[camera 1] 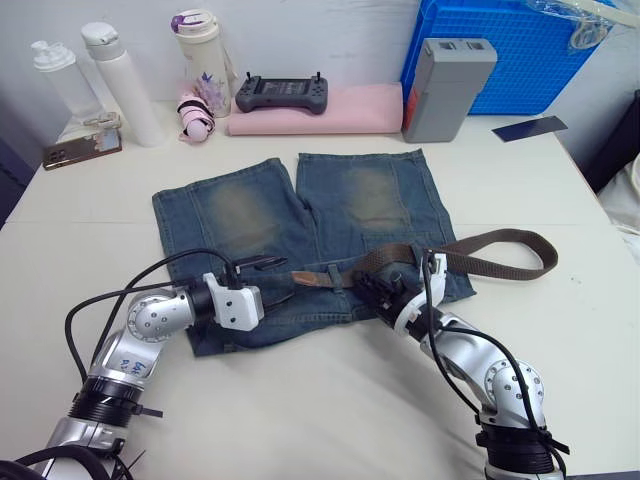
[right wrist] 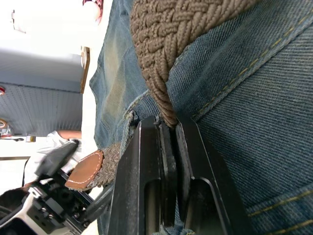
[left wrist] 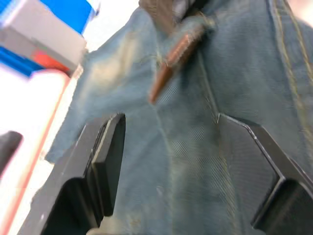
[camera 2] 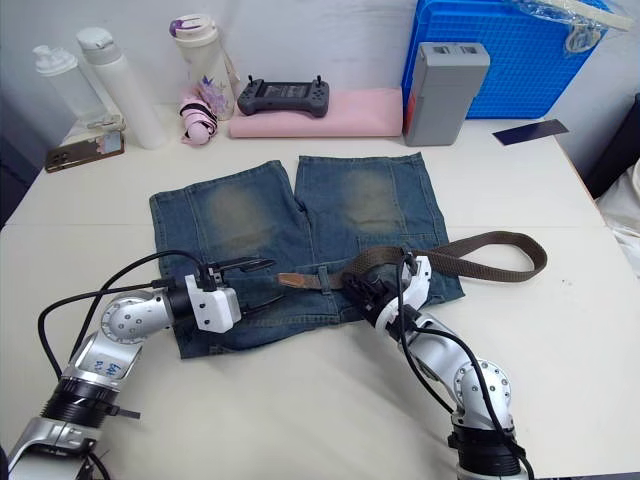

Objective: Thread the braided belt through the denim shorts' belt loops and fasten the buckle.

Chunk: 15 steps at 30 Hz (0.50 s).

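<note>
The denim shorts (camera 1: 300, 215) lie flat on the white table, waistband toward me. The braided belt (camera 1: 500, 240) curves from a bend at the right back across the waistband. It passes under one of the belt loops (camera 1: 335, 278), and its tan leather tip (camera 1: 304, 278) pokes out to the left. My right gripper (camera 1: 372, 286) is shut on the braided strap (right wrist: 164, 63) just right of that loop. My left gripper (camera 1: 287, 279) is open just left of the tan tip (left wrist: 171, 61), with one finger (left wrist: 105, 161) on either side over the denim. The buckle is hidden.
Along the back edge are a pink folded cloth (camera 1: 330, 110) with a black controller (camera 1: 282, 94) on it, a grey box (camera 1: 447, 88), a blue crate (camera 1: 520, 50), several bottles (camera 1: 125, 80) and a phone (camera 1: 82, 148). A dark card (camera 1: 530, 128) lies at the right.
</note>
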Motion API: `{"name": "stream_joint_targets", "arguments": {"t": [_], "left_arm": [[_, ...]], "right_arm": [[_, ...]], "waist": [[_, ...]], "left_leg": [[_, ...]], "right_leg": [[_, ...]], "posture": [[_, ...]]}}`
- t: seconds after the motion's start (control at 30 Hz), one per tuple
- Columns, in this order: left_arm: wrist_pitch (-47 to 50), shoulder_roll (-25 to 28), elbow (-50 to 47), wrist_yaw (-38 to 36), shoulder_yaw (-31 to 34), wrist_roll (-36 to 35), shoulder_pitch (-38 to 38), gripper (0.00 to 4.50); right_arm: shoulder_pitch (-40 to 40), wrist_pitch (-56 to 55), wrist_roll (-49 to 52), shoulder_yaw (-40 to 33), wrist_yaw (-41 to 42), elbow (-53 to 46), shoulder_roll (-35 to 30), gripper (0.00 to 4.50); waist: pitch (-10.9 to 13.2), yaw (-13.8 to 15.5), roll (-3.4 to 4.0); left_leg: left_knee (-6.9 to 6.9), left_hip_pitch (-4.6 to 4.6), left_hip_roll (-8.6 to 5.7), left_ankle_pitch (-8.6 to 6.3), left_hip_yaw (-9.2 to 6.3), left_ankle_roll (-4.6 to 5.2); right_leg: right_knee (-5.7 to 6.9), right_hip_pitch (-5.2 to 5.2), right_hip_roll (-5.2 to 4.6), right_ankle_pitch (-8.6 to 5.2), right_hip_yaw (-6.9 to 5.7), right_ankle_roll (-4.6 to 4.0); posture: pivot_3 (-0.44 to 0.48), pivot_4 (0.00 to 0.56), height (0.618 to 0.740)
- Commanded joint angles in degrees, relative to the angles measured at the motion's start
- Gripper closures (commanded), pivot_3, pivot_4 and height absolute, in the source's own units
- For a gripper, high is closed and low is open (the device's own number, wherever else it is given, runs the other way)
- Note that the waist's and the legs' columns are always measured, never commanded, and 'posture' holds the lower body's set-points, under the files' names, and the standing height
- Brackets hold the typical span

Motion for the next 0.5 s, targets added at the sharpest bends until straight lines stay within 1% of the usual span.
{"name": "stream_joint_targets", "arguments": {"t": [0.03,0.1,0.37,0.43,0.5], "left_arm": [[-3.22,-0.54,0.09,0.66,-0.01,-1.58,-0.91,1.20],[-3.58,-0.56,-0.10,-0.08,-0.52,-2.33,-1.16,1.20],[-3.47,-0.64,0.31,-2.21,-3.46,-1.21,-2.81,1.20],[-3.53,-0.62,0.62,-2.57,-3.77,-1.35,-2.92,1.72],[-3.55,-0.51,0.79,-2.71,-3.96,-1.26,-3.09,2.40]], "right_arm": [[0.64,0.32,0.67,0.08,0.02,-2.20,0.63,4.50],[0.71,0.42,0.70,0.05,0.01,-2.30,0.68,4.50],[0.85,0.41,0.58,0.15,-0.04,-2.69,0.79,4.50],[0.83,0.45,0.56,0.21,-0.05,-2.78,0.77,4.50],[0.78,0.49,0.55,0.23,-0.02,-2.83,0.74,4.50]], "waist": [[0.00,-0.02,0.00],[0.00,-0.06,0.00],[0.00,-0.04,0.00],[0.00,-0.12,0.00],[0.00,-0.11,0.00]], "left_leg": [[0.00,0.00,0.00,0.00,0.00,0.00],[0.00,0.00,0.00,0.00,0.01,0.00],[0.00,0.00,0.00,0.01,0.02,-0.01],[0.00,0.00,0.00,0.01,0.02,-0.01],[0.00,0.00,0.00,0.01,0.02,-0.01]], "right_leg": [[0.00,0.00,0.00,0.00,0.00,0.00],[0.00,-0.02,0.00,0.00,0.00,0.00],[0.01,-0.02,0.01,0.00,0.00,0.00],[0.01,-0.02,0.01,0.00,0.00,0.00],[0.01,-0.02,0.02,0.00,0.00,0.00]], "posture": [[0.000,0.150,0.739],[0.000,0.150,0.739],[0.000,0.150,0.739],[0.000,0.150,0.739],[0.000,0.150,0.739]]}}
